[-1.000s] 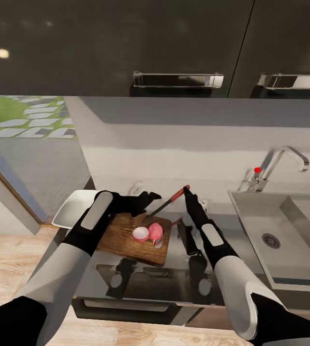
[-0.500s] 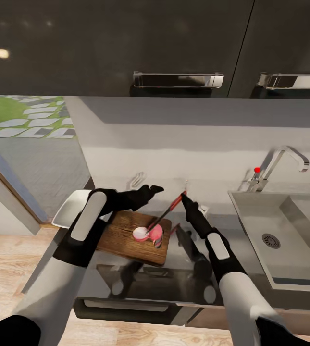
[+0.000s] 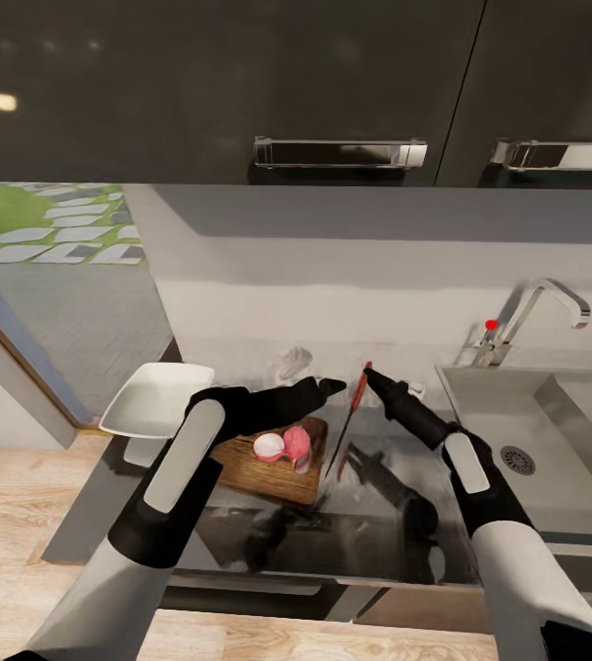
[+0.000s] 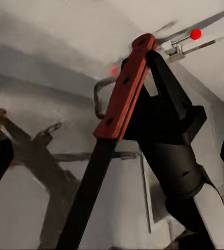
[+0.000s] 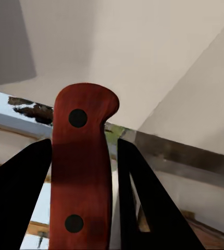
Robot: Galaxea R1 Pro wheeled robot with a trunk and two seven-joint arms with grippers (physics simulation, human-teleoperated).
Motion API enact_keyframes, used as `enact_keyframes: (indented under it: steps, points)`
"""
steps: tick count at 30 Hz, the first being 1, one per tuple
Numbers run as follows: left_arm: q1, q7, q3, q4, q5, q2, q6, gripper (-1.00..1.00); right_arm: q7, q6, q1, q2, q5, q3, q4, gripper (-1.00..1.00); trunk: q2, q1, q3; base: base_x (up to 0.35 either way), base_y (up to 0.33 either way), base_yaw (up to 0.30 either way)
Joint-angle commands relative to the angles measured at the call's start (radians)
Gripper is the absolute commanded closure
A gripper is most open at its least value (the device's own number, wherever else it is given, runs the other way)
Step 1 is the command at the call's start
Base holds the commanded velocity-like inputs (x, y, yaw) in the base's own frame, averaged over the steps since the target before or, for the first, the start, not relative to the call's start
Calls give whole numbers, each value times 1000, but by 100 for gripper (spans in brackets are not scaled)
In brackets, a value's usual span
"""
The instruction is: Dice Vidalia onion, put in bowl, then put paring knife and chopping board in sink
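My right gripper (image 3: 370, 375) is pinching the paring knife (image 3: 350, 415) handle, blade hanging down beside the chopping board (image 3: 263, 472); the Vidalia onion (image 3: 286, 445) is sitting leftward, under my left gripper (image 3: 330, 386), whose opening I cannot tell.

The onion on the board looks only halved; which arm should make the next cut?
Right. Its right gripper grips the paring knife beside the chopping board; the left gripper holds nothing.

The right tool (image 4: 152, 70) grips the paring knife (image 4: 123, 94) by its red handle, dark blade running downward; behind, the chrome tap (image 4: 193, 44) with its red knob (image 4: 196, 34).
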Motion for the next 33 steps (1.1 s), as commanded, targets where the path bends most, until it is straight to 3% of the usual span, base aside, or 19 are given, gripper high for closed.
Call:
enact_keyframes:
  steps: [1, 2, 8, 9, 12, 15, 22, 28, 33]
  points:
    - [-1, 10, -10, 4, 10, -3, -11, -100, 2, 26, 2, -14, -3, -2, -14, 100, -2, 1, -2, 0, 0, 0]
    - [0, 10, -25, 11, 11, -7, -35, -100, 3, 58, 5, -38, -4, -3, -40, 100, -2, 1, -2, 0, 0, 0]
    - [1, 12, -49, 26, 8, -10, -89, -100, 4, 157, 47, -104, -4, -7, -147, 100, -2, 1, -2, 0, 0, 0]
    - [2, 12, -51, 27, 8, -12, -92, -100, 4, 200, 62, -135, -3, -6, -194, 100, -2, 1, -2, 0, 0, 0]
    - [6, 12, -54, 31, 9, -13, -104, -100, 4, 261, 80, -193, -5, -5, -260, 100, -2, 1, -2, 0, 0, 0]
    - [18, 22, -55, 34, 11, -13, -130, -100, 4, 292, 90, -224, -4, -4, -312, 100, -2, 1, -2, 0, 0, 0]
    - [32, 43, -58, 35, 35, -25, -154, -100, 5, 295, 114, -240, -2, -10, -354, 100, -2, 1, -2, 0, 0, 0]
    - [39, 108, -59, 35, 134, -34, -202, -100, 3, 293, 115, -240, -1, -10, -356, 100, -2, 1, -2, 0, 0, 0]
    - [43, 142, -60, 35, 188, -35, -221, -100, 2, 292, 115, -235, 2, -7, -356, 100, -2, 1, -2, 0, 0, 0]
